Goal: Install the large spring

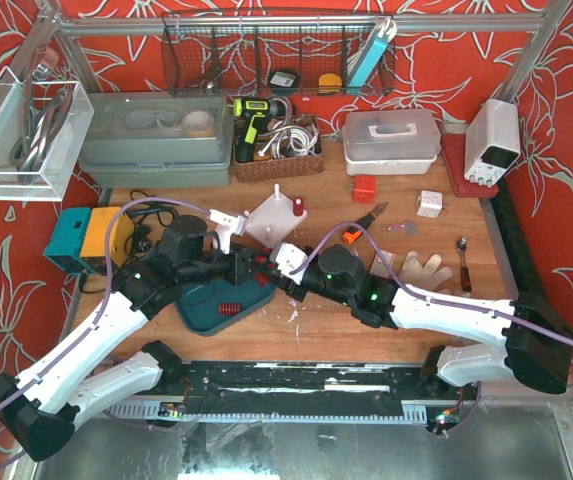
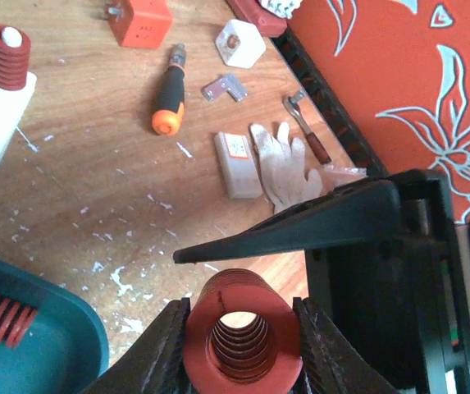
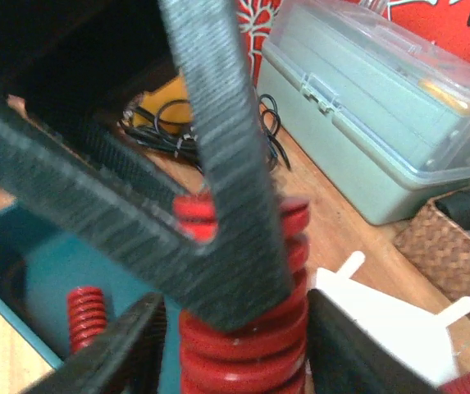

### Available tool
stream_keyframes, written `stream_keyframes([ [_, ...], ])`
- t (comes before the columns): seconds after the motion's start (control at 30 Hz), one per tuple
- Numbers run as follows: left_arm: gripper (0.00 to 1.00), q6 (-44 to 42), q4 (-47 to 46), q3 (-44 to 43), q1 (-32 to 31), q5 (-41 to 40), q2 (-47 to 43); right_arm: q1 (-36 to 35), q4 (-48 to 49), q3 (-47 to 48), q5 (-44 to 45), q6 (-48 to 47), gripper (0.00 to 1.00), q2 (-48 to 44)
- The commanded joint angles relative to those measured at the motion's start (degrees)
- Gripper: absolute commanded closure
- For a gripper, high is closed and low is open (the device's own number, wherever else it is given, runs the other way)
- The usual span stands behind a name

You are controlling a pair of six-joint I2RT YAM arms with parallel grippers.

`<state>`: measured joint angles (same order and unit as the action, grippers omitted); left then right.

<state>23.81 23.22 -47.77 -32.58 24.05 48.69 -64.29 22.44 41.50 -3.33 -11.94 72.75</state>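
Left tool [image 2: 239,305] is clamped on the large spring [image 2: 239,341], fingers tight on both sides. Right tool [image 3: 233,302] straddles the same spring; can't tell if it's pinching. Spring is held off the tabletop [image 1: 366,322] at the teal tray's [image 1: 198,300] right corner, near the white peg block [image 1: 271,222].

Too small and crowded to make out from above: the large spring [image 2: 239,341]. Cropped by the bottom edge in the left wrist view, along with the left fingers [image 2: 165,349] flanking it. Largely masked in the right wrist view by those fingers. Same cropping, plus blur, on the right fingers [image 3: 120,349].
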Motion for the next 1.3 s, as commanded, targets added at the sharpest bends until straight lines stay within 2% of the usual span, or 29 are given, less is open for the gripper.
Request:
stream_keyframes([
  [0.0, 1.00, -0.5, -3.1, -1.3, -0.1, -3.5, -0.5, -0.1, -5.5, 1.5, 5.8, 3.9, 0.36, -1.0],
  [0.07, 1.00, -1.6, -1.8, -3.1, 0.0, -7.6, 1.0, 0.0, -11.1, 2.3, 10.1, 6.2, 0.21, -3.6],
  [0.23, 1.00, -4.2, -3.9, -4.8, 0.0, -18.8, 6.4, 1.5, -19.3, 1.6, 23.7, 13.2, 0.02, -10.3],
  [0.33, 1.00, -6.1, -7.5, -5.1, 0.0, -27.8, 11.9, 3.5, -24.5, 1.3, 28.5, 17.7, 0.01, -12.7],
  [0.43, 1.00, -7.8, -9.5, -8.0, 0.8, -32.6, 19.6, 5.2, -26.3, 0.0, 32.5, 20.2, 0.01, -13.4],
  [0.6, 1.00, -9.1, -13.5, -14.2, 3.1, -33.1, 31.2, 7.2, -23.8, -3.8, 40.6, 23.0, 0.01, -13.7],
  [0.7, 1.00, -10.2, -14.6, -18.7, 3.9, -35.0, 37.4, 9.1, -24.5, -4.7, 41.7, 25.3, 0.01, -14.6],
  [0.93, 1.00, -11.7, -12.9, -29.5, 5.5, -36.7, 48.9, 11.8, -21.8, -8.6, 38.5, 26.3, 0.01, -18.8],
  [1.27, 1.00, -11.3, -12.7, -38.5, 8.3, -34.5, 59.4, 12.3, -18.2, -11.4, 38.8, 24.4, 0.01, -20.5],
])
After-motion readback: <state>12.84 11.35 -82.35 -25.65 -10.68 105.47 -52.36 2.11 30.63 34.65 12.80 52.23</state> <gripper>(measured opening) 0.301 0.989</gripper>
